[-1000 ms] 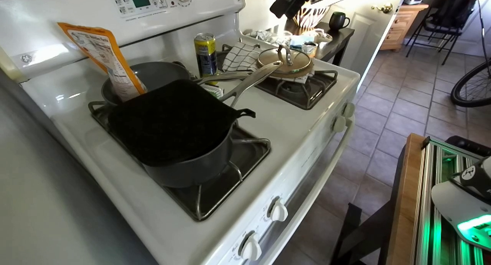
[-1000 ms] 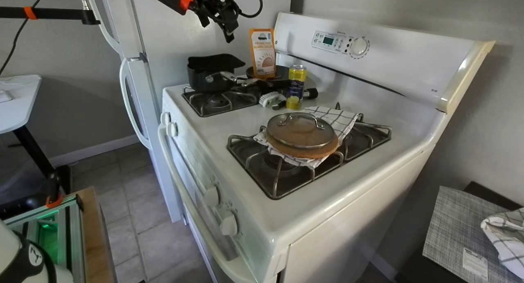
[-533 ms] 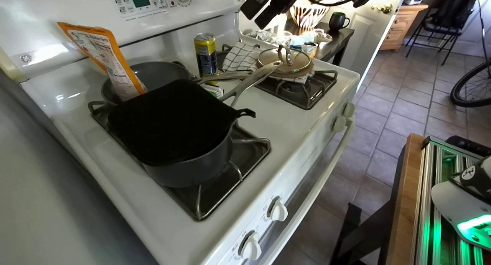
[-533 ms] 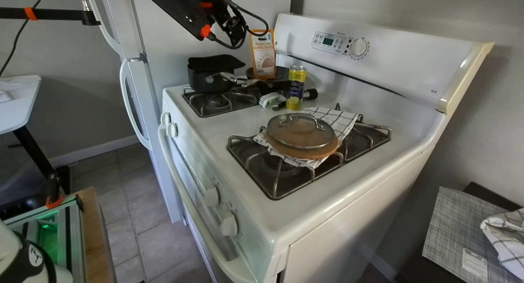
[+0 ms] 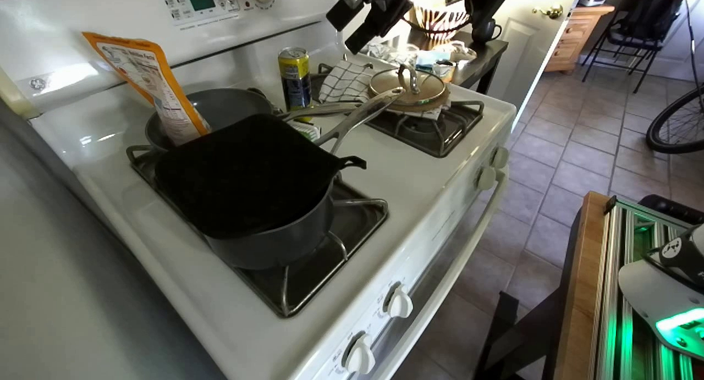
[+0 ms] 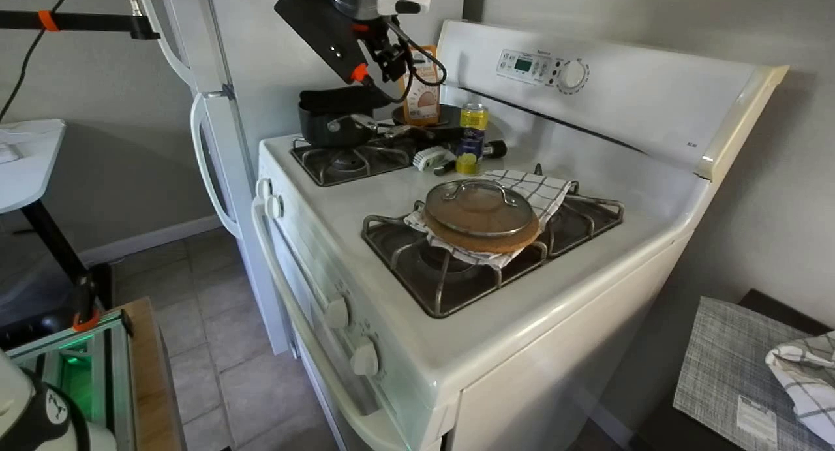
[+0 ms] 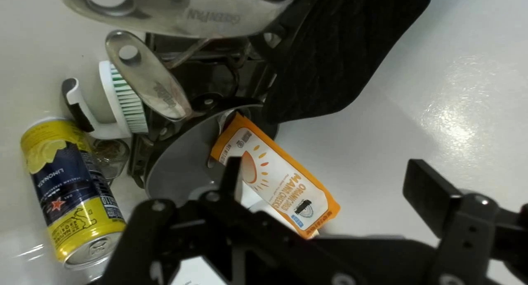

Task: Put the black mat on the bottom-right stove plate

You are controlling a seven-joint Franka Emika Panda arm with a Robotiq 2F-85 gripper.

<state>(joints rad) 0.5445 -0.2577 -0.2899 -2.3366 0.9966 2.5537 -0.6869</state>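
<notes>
The black mat (image 5: 247, 174) lies flat over the top of the grey pot (image 5: 275, 240) on the front-left burner. A small loop sticks out from its corner. The mat also shows in an exterior view (image 6: 342, 98) and at the top of the wrist view (image 7: 350, 50). My gripper (image 5: 345, 31) is open and empty, in the air above the back of the stove, apart from the mat. In the wrist view its fingers (image 7: 324, 175) stand wide apart above the orange packet (image 7: 276, 177). The front-right stove plate (image 6: 443, 278) bears a checkered cloth and a round lidded tan dish (image 6: 483, 219).
The orange packet leans upright in a grey pan (image 5: 225, 108) behind the pot. A yellow can (image 6: 472, 141) and a white brush (image 6: 432, 158) stand between the burners. Metal pot handles (image 5: 363, 116) stick out toward the stove's middle. The stove's back panel (image 6: 607, 92) rises behind.
My gripper has come lower and further into view, moving toward the pot and packet side, and the wrist has turned. The mat, pot, packet and dish have not moved.
</notes>
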